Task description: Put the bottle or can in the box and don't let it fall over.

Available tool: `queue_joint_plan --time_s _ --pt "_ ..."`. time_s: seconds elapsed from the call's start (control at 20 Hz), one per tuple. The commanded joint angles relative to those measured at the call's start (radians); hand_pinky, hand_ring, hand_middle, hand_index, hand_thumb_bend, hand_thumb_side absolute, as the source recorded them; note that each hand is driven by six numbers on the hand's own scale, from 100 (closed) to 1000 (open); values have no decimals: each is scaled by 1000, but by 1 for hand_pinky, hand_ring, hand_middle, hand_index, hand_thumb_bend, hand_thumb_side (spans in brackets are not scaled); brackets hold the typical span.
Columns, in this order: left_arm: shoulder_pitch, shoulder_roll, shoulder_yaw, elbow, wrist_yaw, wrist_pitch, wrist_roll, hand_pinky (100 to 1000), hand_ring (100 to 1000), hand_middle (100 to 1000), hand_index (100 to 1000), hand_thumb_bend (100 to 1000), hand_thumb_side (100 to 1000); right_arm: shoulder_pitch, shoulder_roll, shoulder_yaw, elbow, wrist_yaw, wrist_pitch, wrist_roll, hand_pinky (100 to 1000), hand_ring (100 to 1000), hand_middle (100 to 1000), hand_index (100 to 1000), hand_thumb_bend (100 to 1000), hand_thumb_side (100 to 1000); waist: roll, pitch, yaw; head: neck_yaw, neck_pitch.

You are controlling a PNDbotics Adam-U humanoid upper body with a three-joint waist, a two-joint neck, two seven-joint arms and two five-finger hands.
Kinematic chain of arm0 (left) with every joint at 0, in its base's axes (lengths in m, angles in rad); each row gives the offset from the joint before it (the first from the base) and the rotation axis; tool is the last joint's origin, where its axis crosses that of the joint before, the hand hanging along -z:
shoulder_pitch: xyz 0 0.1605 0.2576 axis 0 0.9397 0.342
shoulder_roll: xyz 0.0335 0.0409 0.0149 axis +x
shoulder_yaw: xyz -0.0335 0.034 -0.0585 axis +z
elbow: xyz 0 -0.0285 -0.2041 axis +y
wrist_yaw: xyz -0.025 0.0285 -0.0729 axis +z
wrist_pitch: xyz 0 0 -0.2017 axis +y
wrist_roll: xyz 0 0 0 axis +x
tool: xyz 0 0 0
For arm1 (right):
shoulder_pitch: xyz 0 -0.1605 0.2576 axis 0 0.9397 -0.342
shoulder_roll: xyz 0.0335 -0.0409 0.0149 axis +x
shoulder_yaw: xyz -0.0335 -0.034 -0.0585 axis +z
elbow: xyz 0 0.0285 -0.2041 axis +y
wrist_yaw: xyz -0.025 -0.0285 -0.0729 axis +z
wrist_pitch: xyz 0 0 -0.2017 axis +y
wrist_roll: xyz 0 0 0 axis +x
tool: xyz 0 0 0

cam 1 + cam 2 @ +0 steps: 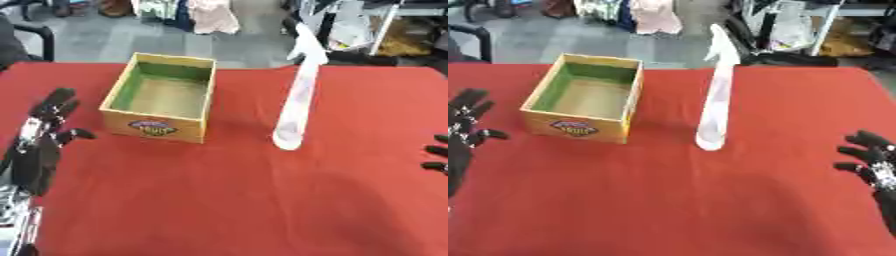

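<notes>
Blurred throughout, with the label (155, 127) on the front of the box (161, 96) a dark oval with yellow, its lettering just readable. Cut off at the right edge of the left eye view: the right hand (872, 160), only dark fingertips showing there, with its wrist running out at the lower right corner of the right eye view. Too smeared to tell cap or spray head from body: the top of the pale bottle (716, 102); likewise cropped at the left edge of the right eye view, the left hand (44, 137).
</notes>
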Motion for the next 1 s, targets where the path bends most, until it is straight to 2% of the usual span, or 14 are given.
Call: queue_joint_plan --time_s 0.05,0.6,0.75,1.0 --pt "-8 6 1 -25 2 -2 -2 591 1000 964 1000 172 950 -11 -24 -3 -24 -3 0 1 689 801 805 858 100 510 2 -11 0 0 -9" --pt "-8 6 0 -25 0 -3 -3 591 1000 964 1000 172 950 -28 -36 6 -21 -6 -1 2 691 808 814 863 100 511 0 -11 0 -1 -7" --pt "-7 7 -3 -23 -1 -1 -8 591 1000 965 1000 172 951 -70 -88 32 -19 -31 -18 4 696 826 832 873 100 528 -3 -13 3 -7 -6" --pt "-6 10 -7 -22 -2 -1 -14 591 1000 966 1000 172 954 -173 -201 84 36 -53 -82 -7 704 845 856 882 100 475 -7 -17 13 -17 -6"
